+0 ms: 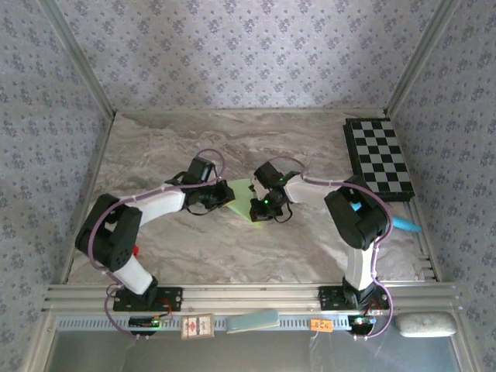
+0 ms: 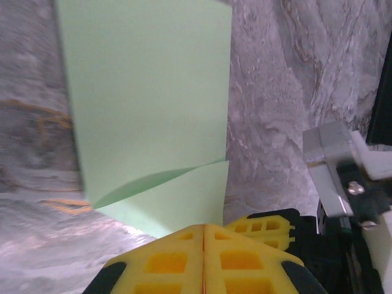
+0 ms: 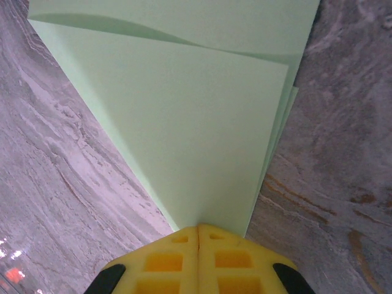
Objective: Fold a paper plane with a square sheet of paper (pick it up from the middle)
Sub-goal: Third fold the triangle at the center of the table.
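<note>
- Top external view: the paper plane (image 1: 242,199), one pale green folded piece, is lying on the table (image 1: 310,147) between the two grippers. The left gripper (image 1: 219,195) is hovering above its left edge and the right gripper (image 1: 262,206) is touching its right side, so the right arm is nearer. One chequered board (image 1: 379,158) is resting well to the right of the right gripper.
- Left wrist view: the left gripper (image 2: 203,228) is closed, its yellow fingers (image 2: 165,260) pressing together. The paper plane (image 2: 147,92) is stretching straight ahead from the tips, one flap lifting a little. I cannot tell whether a layer is being pinched.
- Right wrist view: the right gripper (image 3: 198,228) is also closed. The paper plane (image 3: 202,128) is narrowing to a point at the tips, and its long axis is running directly forward from them, so I judge the next crease depends on this line.
</note>
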{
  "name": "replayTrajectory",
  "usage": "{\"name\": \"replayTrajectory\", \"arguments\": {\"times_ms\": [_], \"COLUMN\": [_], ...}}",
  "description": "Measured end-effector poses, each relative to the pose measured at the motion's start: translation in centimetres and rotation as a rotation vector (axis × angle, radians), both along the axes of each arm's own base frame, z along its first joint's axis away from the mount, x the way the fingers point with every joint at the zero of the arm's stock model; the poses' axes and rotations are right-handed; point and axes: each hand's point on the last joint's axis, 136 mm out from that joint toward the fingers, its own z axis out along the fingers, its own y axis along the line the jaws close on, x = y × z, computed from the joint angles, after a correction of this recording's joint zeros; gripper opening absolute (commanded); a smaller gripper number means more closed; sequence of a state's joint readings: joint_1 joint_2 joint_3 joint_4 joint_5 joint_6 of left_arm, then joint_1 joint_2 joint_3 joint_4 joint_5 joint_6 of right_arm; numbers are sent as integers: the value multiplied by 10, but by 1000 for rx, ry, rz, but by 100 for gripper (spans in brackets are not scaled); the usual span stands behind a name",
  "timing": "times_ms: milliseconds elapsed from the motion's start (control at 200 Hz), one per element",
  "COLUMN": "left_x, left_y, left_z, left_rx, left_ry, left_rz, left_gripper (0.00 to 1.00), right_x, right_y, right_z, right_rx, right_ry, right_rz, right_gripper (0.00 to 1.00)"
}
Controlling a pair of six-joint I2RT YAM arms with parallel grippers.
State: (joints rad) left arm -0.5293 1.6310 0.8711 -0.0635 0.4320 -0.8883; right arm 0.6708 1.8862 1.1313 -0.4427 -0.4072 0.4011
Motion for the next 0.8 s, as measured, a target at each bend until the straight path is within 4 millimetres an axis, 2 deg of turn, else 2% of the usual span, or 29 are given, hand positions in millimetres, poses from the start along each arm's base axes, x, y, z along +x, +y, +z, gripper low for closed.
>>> {"name": "replayTrajectory", "arguments": {"times_ms": [160, 350, 610, 800], "left_x": [-6, -8, -6, -6], "left_y": [-10, -6, -4, -4], "left_z": [-31, -50, -50, -51], "left_rx": [29, 75, 103, 111], "left_ry": [78, 129, 146, 159], "left_rz": [-20, -4, 6, 6], "left_gripper": [4, 0, 0, 0], "right_x": [0, 0, 3, 18], "right_y": [0, 0, 7, 26], "right_z": [0, 1, 10, 30], "right_rx": [0, 5, 33, 104], "right_ry": [0, 1, -19, -73], "right_rz": [0, 1, 11, 12], "right_gripper": [5, 6, 8, 7]}}
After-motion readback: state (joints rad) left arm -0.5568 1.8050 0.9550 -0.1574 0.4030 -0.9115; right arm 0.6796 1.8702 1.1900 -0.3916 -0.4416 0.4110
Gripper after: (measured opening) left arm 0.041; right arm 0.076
